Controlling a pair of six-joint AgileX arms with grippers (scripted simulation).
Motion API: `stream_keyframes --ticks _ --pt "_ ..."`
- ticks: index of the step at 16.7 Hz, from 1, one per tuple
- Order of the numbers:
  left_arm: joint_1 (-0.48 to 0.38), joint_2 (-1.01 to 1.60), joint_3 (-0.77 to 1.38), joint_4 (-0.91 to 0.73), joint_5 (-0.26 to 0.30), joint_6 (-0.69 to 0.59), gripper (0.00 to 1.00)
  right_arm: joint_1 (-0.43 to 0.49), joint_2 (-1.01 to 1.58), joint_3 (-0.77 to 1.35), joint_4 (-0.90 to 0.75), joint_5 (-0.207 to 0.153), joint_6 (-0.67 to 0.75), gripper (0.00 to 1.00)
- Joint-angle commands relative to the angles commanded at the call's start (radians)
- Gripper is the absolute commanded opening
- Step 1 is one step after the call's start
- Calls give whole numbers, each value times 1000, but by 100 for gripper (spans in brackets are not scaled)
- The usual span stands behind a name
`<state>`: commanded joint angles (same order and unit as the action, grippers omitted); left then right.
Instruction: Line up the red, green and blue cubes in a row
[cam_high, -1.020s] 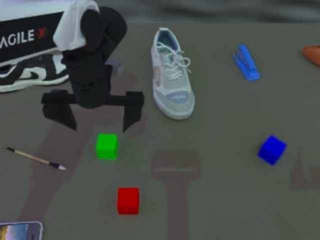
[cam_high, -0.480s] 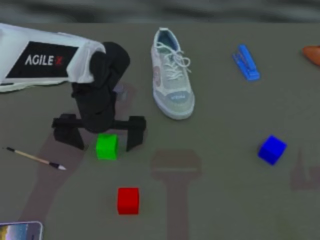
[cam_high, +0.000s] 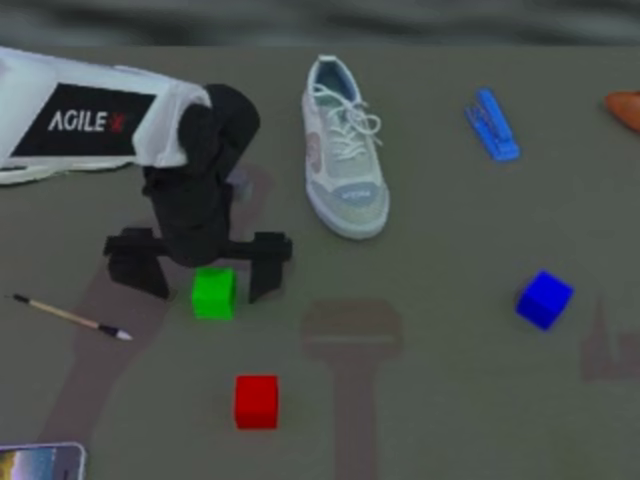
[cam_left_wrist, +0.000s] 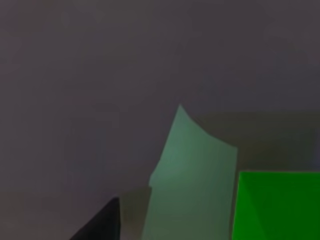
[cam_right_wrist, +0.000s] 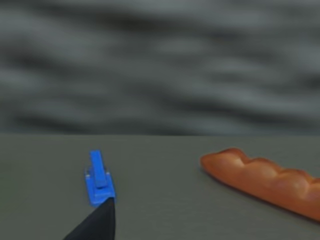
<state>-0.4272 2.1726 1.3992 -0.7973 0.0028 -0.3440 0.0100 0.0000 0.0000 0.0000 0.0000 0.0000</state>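
The green cube (cam_high: 213, 293) sits left of centre on the table. My left gripper (cam_high: 205, 285) is lowered around it and open, with one black finger on each side and a gap to each. The left wrist view shows the green cube (cam_left_wrist: 277, 207) close up and one dark fingertip (cam_left_wrist: 102, 225). In front of it, nearer the table's front edge, lies the red cube (cam_high: 256, 401). The blue cube (cam_high: 544, 299) rests far to the right, turned at an angle. My right arm is outside the top view; its wrist view shows one fingertip (cam_right_wrist: 95, 225) set off to the side.
A white sneaker (cam_high: 345, 145) lies behind the cubes at centre. A light-blue stapler (cam_high: 492, 125) and a bread loaf (cam_high: 625, 108) are at the back right. A thin brush (cam_high: 70, 317) and a phone (cam_high: 40, 462) lie at the front left.
Over the last second my left gripper swung forward and came down around the green cube. In the last half second it barely moved. The cubes stayed put.
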Motion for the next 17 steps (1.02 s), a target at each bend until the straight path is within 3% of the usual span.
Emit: stream_keyframes --ticks 9,17 --pt "0 0 0 0 0 0 2 0 0 0 0 0 0 100" --pt "0 0 0 0 0 0 0 0 0 0 0 0 0 100"
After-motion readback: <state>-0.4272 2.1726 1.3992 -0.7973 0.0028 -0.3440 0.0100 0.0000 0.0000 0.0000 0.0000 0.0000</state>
